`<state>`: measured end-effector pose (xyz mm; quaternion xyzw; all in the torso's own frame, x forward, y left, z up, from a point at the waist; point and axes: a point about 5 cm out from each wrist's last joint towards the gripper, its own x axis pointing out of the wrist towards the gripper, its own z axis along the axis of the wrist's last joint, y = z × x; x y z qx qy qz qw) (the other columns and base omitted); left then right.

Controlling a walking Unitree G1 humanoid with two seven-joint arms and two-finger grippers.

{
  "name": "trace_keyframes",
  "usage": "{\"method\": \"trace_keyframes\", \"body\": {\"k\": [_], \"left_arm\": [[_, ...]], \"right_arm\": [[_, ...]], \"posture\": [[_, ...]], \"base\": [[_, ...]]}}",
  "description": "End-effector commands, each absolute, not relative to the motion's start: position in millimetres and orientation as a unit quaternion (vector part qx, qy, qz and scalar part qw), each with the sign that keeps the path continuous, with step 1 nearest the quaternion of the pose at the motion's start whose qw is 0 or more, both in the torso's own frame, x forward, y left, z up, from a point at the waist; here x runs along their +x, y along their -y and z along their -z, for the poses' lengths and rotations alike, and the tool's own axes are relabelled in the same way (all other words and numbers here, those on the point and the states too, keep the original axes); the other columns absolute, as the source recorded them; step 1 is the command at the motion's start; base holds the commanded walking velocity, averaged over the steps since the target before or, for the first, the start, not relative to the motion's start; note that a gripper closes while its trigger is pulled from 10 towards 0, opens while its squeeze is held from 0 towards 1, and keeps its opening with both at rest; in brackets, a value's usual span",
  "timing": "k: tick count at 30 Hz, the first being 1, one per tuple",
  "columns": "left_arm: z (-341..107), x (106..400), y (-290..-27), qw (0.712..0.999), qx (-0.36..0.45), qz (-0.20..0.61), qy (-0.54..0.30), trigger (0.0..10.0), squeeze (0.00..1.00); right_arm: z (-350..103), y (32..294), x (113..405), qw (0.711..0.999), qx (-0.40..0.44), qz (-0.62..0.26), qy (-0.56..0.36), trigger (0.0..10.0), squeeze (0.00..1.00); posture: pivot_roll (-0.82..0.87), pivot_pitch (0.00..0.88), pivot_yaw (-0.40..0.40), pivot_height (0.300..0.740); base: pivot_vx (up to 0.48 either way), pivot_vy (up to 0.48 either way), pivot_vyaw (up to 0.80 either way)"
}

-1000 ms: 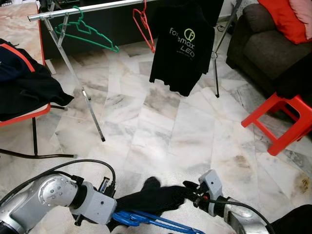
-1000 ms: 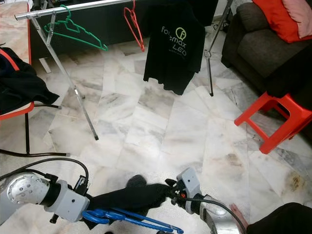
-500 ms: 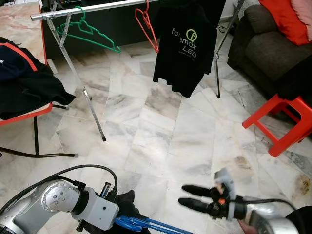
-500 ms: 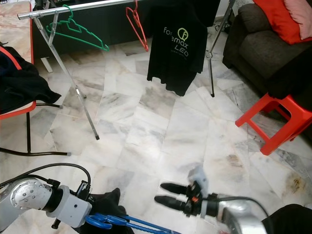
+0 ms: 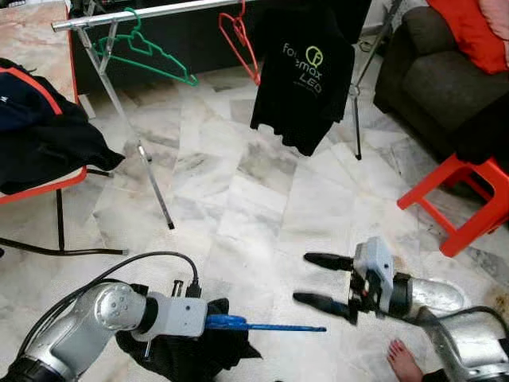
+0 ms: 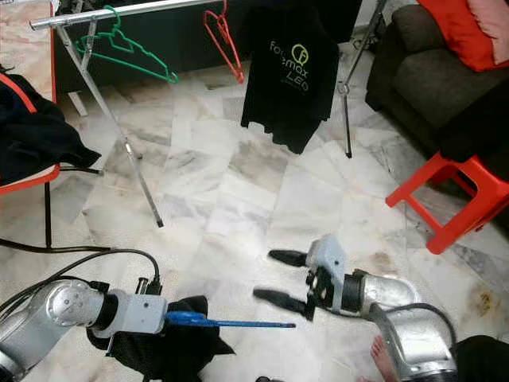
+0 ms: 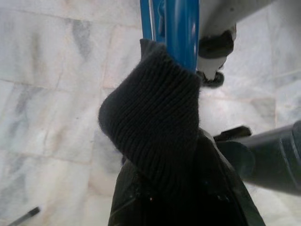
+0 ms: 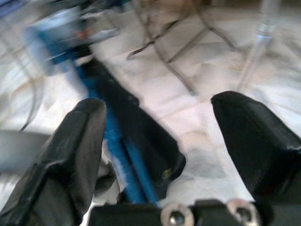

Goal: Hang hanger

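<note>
A black T-shirt (image 5: 302, 76) printed "foremax LED" hangs on the clothes rail (image 5: 159, 13); below over open marble, the left gripper (image 5: 208, 321) pinches a garment-draped blue hanger (image 5: 266, 326), right gripper (image 5: 320, 278) spread wide beside.

**Marble floor and what stands on it**

A pale marble tile floor (image 5: 262, 199) with grey veining spreads across the room. A metal clothes rack (image 5: 151, 171) stands on it toward the back, its slanted legs planted on the tiles. To the robot's left, the thin black legs of a red-edged table rest on the floor. To the right stands a red plastic stool (image 5: 465, 203), with a dark grey sofa (image 5: 445, 87) behind it. A person's bare foot (image 5: 406, 362) rests on the tiles near the bottom right.
</note>
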<state>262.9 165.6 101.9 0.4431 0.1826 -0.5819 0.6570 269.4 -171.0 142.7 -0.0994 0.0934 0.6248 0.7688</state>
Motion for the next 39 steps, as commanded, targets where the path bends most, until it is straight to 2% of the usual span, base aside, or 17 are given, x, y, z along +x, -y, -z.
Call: {"method": "trace_keyframes", "body": {"k": [1,2,5,7,11,14,15,18,20,22,23,29,32,35,39], "left_arm": [[-103,258,-162,0.650,0.421,0.601,-0.198,10.0,0.00],[-103,258,-162,0.650,0.421,0.601,-0.198,10.0,0.00],[-103,253,-152,0.629,0.406,0.629,-0.210,10.0,0.00],[-103,249,-142,0.617,0.399,0.648,-0.201,10.0,0.00],[-102,246,-122,0.609,0.370,0.672,-0.201,10.0,0.00],[-101,247,-119,0.602,0.374,0.674,-0.207,10.0,0.00],[-103,245,-116,0.589,0.376,0.684,-0.211,10.0,0.00],[-109,236,-109,0.574,0.340,0.712,-0.218,10.0,0.00],[-109,235,-107,0.567,0.336,0.718,-0.223,10.0,0.00],[-106,238,-108,0.563,0.343,0.714,-0.235,10.0,0.00],[-106,241,-106,0.564,0.341,0.714,-0.236,10.0,0.00],[-112,244,-91,0.594,0.271,0.712,-0.258,10.0,0.00],[-111,249,-90,0.609,0.253,0.702,-0.271,10.0,0.00],[-111,253,-92,0.615,0.226,0.696,-0.293,10.0,0.00],[-109,258,-90,0.629,0.230,0.682,-0.293,10.0,0.00]], "right_arm": [[-139,171,258,0.726,-0.113,-0.668,-0.119,10.0,0.00],[-139,171,258,0.726,-0.113,-0.668,-0.119,10.0,0.00],[-128,174,253,0.678,-0.159,-0.700,-0.158,10.0,0.00],[-121,174,252,0.659,-0.183,-0.708,-0.177,10.0,0.00],[-113,165,267,0.670,-0.215,-0.687,-0.181,10.0,0.00],[-115,159,275,0.679,-0.228,-0.676,-0.170,10.0,0.00],[-118,156,282,0.689,-0.243,-0.665,-0.157,10.0,0.00],[-122,151,290,0.701,-0.244,-0.655,-0.142,10.0,0.00],[-124,148,290,0.694,-0.235,-0.667,-0.139,10.0,0.00],[-124,147,286,0.670,-0.229,-0.690,-0.150,10.0,0.00],[-121,148,282,0.648,-0.233,-0.706,-0.163,10.0,0.00],[-117,145,266,0.600,-0.204,-0.752,-0.184,10.0,0.00],[-120,143,264,0.594,-0.195,-0.760,-0.178,10.0,0.00],[-117,145,265,0.591,-0.222,-0.754,-0.181,10.0,0.00],[-120,144,269,0.608,-0.223,-0.745,-0.163,10.0,0.00]], "posture": [[-0.03,0.211,-0.061,0.740],[-0.03,0.211,-0.061,0.740],[-0.03,0.209,-0.058,0.740],[-0.03,0.198,-0.056,0.740],[-0.02,0.203,-0.046,0.740],[-0.02,0.212,-0.043,0.740],[-0.03,0.227,-0.032,0.740],[-0.02,0.230,-0.026,0.740],[-0.02,0.240,-0.020,0.740],[-0.02,0.246,-0.016,0.740],[-0.03,0.250,-0.016,0.740],[-0.02,0.255,-0.011,0.740],[-0.02,0.259,-0.010,0.740],[-0.02,0.262,-0.007,0.740],[-0.02,0.266,-0.005,0.740]], "base": [[0.000,0.000,0.00],[0.000,0.000,0.00],[0.000,0.000,0.00],[0.000,0.000,0.00],[0.000,0.000,0.00],[0.000,0.000,0.00],[0.000,0.000,0.00],[0.000,0.000,0.00],[0.000,0.000,0.00],[0.000,0.000,0.00],[0.000,0.000,0.00],[0.000,0.000,0.00],[0.000,0.000,0.00],[0.000,0.000,0.00],[0.000,0.000,0.00]]}}
